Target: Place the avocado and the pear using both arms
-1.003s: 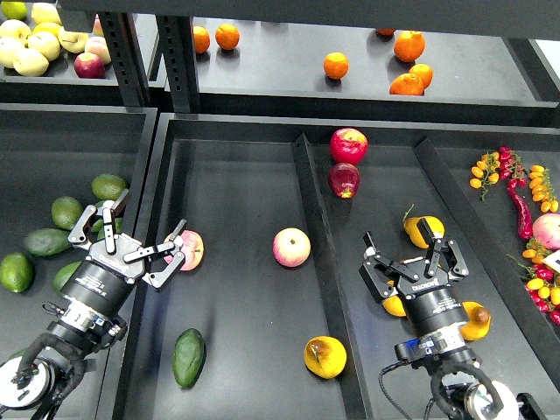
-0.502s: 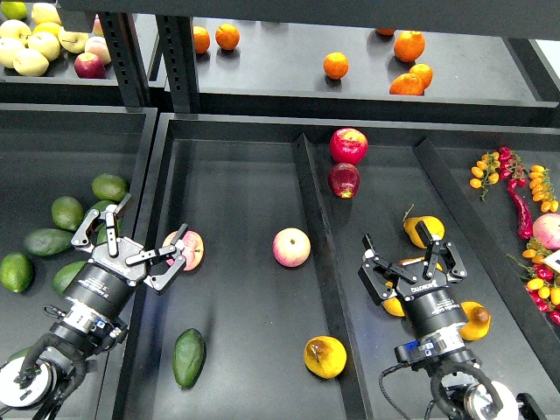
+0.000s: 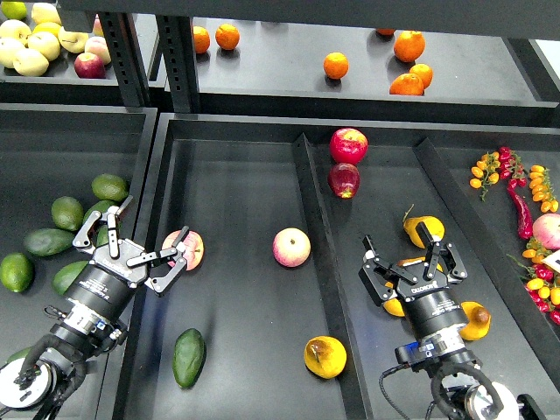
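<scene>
1. Far left, the side tray [image 3: 52, 140] holds at least six glossy light-green avocados [image 3: 66, 213], some partly behind the gripper; another green shape shows at the bottom edge, cut off behind the left arm.
2. Left gripper [image 3: 133, 243]: its fingers are spread apart, holding nothing, above the rim between the side tray and the middle tray [image 3: 236, 175]. One fingertip partly covers a pink-and-yellow apple [image 3: 188, 249].
3. Middle tray, left compartment: two pink-and-yellow apples, the covered one and a second [image 3: 291, 247] beside the central divider [image 3: 317, 262].
4. Avocado [image 3: 189, 357]: one, dark matte green, an elongated teardrop, lying on the tray floor near the front, below the left gripper and apart from it.
5. Pear [image 3: 325, 356]: one, plump yellow-orange with a brownish-red blotch, resting at the front of the same compartment against the divider, well right of the avocado.
6. Right compartment: two red apples [image 3: 348, 145] at the back, one just behind the other.
7. Right gripper [image 3: 409, 261]: fingers apart and empty, among four further yellow-orange pears [image 3: 418, 227]; two of these are partly hidden behind the arm.
8. Far right: clusters of small yellow-orange fruit [image 3: 542, 188] with a red chilli [image 3: 521, 213]; their count cannot be made out, and a pink fruit [image 3: 549, 229] is cut by the frame.
9. Upper shelf: seven oranges [image 3: 336, 65], one cut off at the top edge; a heap of pale apples [image 3: 35, 44] at left, partly out of frame.
</scene>
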